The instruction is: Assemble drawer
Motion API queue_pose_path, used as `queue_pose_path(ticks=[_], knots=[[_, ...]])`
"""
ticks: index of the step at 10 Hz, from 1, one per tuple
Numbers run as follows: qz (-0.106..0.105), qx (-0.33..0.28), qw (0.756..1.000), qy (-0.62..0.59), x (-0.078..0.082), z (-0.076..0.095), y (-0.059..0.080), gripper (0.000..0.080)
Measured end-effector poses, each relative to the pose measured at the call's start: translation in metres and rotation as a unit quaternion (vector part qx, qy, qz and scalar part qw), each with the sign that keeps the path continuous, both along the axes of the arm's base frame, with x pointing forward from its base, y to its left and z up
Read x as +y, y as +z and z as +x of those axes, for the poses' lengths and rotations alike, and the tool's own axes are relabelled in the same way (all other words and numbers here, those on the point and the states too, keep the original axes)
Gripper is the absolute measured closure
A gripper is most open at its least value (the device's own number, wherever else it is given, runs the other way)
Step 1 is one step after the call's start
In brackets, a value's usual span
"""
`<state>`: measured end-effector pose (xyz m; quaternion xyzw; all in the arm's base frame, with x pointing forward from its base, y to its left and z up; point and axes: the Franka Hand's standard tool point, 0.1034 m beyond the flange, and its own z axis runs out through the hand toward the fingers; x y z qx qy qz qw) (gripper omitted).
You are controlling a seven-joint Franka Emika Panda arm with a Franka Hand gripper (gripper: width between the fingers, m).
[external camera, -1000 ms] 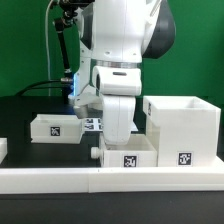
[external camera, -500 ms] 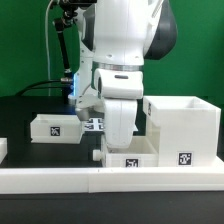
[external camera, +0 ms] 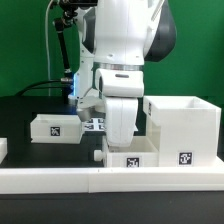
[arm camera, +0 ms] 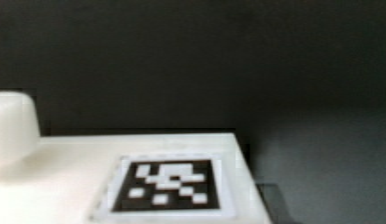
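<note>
The tall white casing (external camera: 183,128) stands at the exterior view's right, with a tag on its front. One small white tray (external camera: 57,127) sits at the left. The second tray (external camera: 140,152) sits in the middle front, against the casing, with a tag facing the camera. My gripper (external camera: 121,136) hangs straight down over this middle tray. Its fingertips are hidden by the hand and the tray wall. The wrist view shows a blurred white surface with a tag (arm camera: 169,185) on the black table. No finger shows there clearly.
A long low white rail (external camera: 60,181) runs along the front edge. The marker board (external camera: 92,124) lies behind the arm, between the trays. A white rounded shape (arm camera: 9,128) shows at the wrist view's edge. A cable stand rises at the back left.
</note>
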<state>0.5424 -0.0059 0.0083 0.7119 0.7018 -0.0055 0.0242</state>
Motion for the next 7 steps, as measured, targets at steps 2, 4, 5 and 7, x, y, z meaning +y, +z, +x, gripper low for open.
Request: queue_pose_path(ticks=[2, 4, 5, 7], knots=[[-0.001, 0.001, 1.0, -0.001, 0.001, -0.0001, -0.0002, 0.0757], [-0.004, 0.002, 1.0, 0.005, 0.0062, 0.0001, -0.0002, 0.0757], [-0.004, 0.004, 1.0, 0.004, 0.0058, 0.0001, -0.0003, 0.0757], [-0.004, 0.005, 1.0, 0.003, 0.0047, 0.0003, -0.0005, 0.0757]])
